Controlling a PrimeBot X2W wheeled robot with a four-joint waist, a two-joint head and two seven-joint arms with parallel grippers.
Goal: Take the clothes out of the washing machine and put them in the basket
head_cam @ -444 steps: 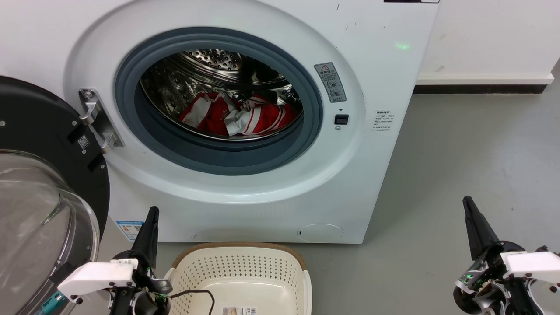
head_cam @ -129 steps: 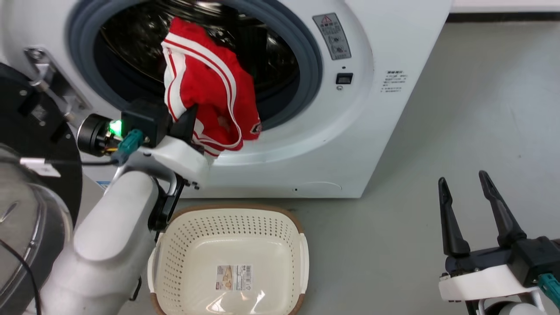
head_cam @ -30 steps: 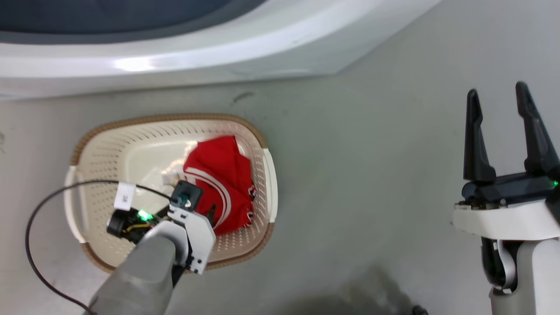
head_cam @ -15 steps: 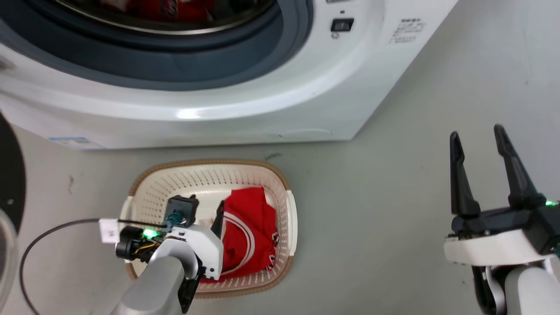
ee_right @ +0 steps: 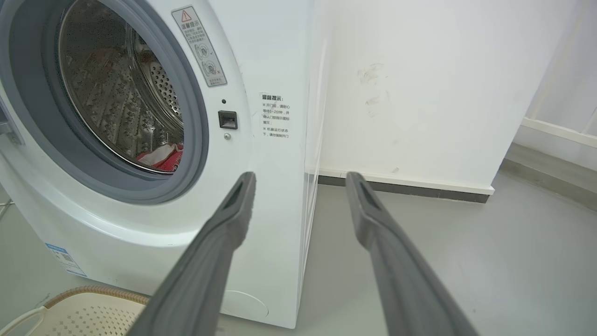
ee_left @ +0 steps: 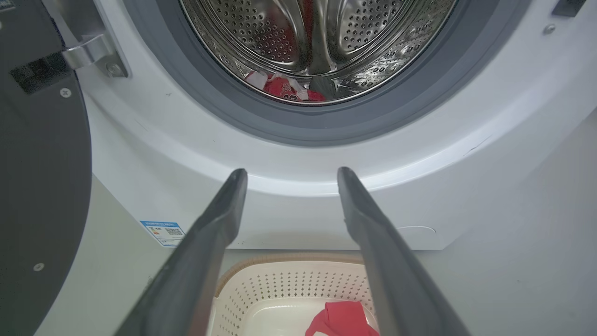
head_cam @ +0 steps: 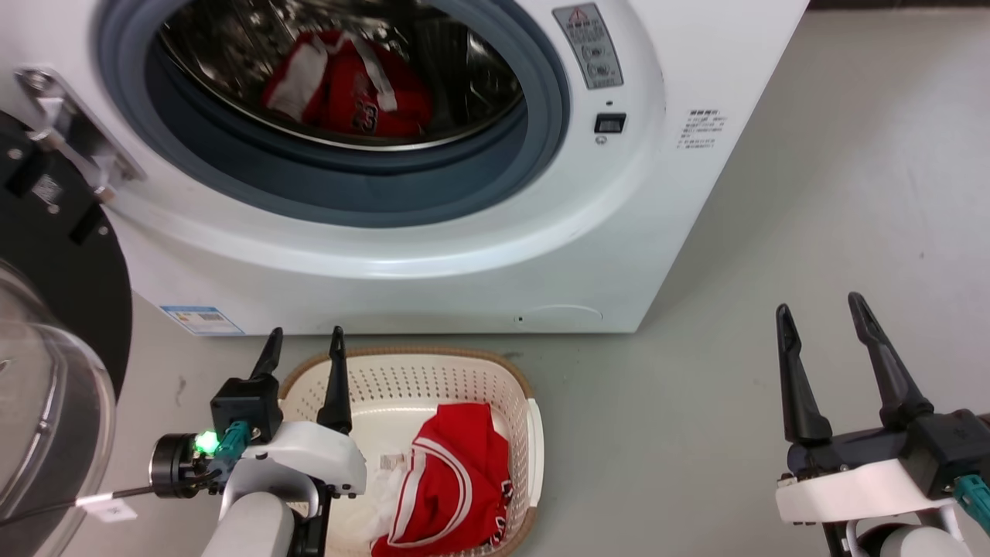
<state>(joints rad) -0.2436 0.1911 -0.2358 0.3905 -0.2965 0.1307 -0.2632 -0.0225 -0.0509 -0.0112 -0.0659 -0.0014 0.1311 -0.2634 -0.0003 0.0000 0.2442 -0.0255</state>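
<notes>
clothes lay in two places. a red piece with white stripes was heaped in the right half of the basket, touching its right wall, with a bit of white fabric just beside it on the left. a second red and white bundle sat at the bottom of the steel drum, inside the washing machine.

the basket stood on the grey floor, near the foot of the washer, below the grey-rimmed porthole. the black-framed door hung wide open at the left, its glass bowl bulging toward the near side. a blue sticker showed low on the washer's front at the left, and a warning label sat right of the porthole.

the left gripper was at the basket's left side, its two dark fingers pointing toward the washer, their tips at the basket's far left rim. the fingers were spread apart with nothing between them; the left wrist view showed the washer's white front in the gap, with the basket and its red cloth below. a green light glowed on that wrist.

the right gripper was at the near right over bare floor, well apart from the basket and the washer. its fingers were also spread, and it held nothing. in the right wrist view the washer's right side, a white wall and a dark skirting strip lay beyond them.
</notes>
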